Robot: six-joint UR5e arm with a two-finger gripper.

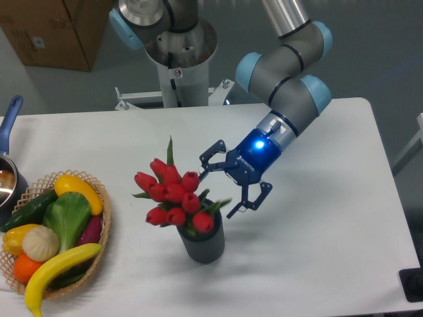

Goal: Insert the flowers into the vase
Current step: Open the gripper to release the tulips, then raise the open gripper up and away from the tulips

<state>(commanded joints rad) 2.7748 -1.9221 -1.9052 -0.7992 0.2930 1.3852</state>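
Observation:
The flowers (171, 196), a bunch of red tulip heads with green leaves, stand in the vase (201, 241) and lean to the left over its rim. The vase is a dark grey ribbed cylinder, upright on the white table near the middle front. My gripper (220, 182) hangs just right of the bunch with its fingers spread open and nothing between them. One lower fingertip (232, 213) sits close above the vase's right rim, beside a green leaf. The stems inside the vase are hidden.
A wicker basket (99, 228) with several toy vegetables sits at the front left. A pot with a blue handle (9, 122) is at the left edge. The robot base (178, 46) stands behind the table, and a cardboard box (56, 30) lies beyond.

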